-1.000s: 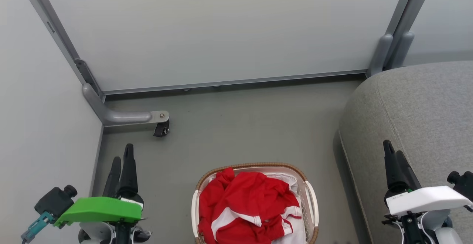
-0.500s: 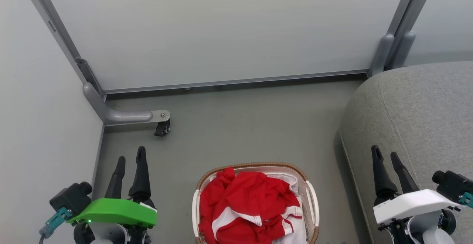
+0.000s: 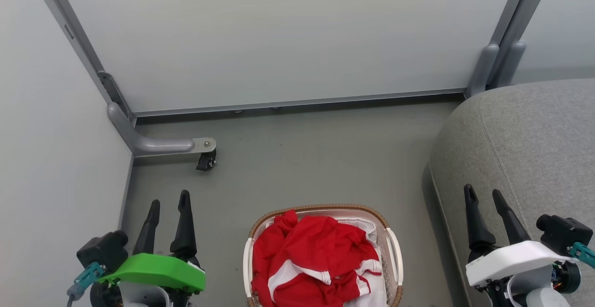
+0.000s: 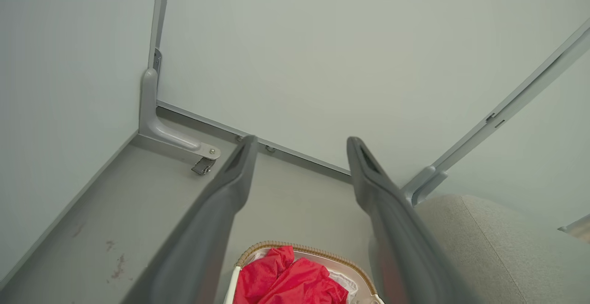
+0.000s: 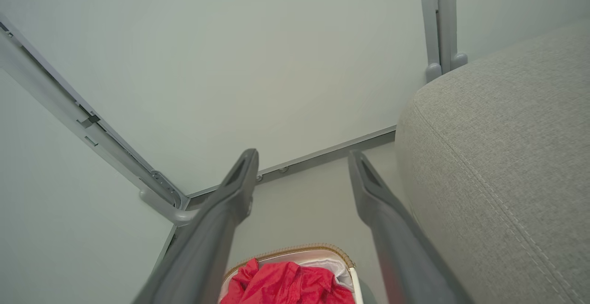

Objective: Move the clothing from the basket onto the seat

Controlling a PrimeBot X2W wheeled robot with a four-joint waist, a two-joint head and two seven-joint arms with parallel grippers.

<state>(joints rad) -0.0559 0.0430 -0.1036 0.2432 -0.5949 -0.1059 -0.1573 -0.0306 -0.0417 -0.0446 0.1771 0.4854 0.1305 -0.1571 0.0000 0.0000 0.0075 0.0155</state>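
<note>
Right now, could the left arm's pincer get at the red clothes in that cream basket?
Probably yes. The left pincer stands open and empty beside the oval cream plastic basket; the red white-striped clothing lies heaped on top, uncovered, with grey floor between them.

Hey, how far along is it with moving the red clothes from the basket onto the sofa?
Done: nothing yet. The red clothing lies heaped in the basket, and there is no garment on the grey sofa. In hand: nothing. The left gripper and right gripper hang open and empty either side of the basket. Left: grasp the garments, lift them out, carry them to the sofa.
</note>
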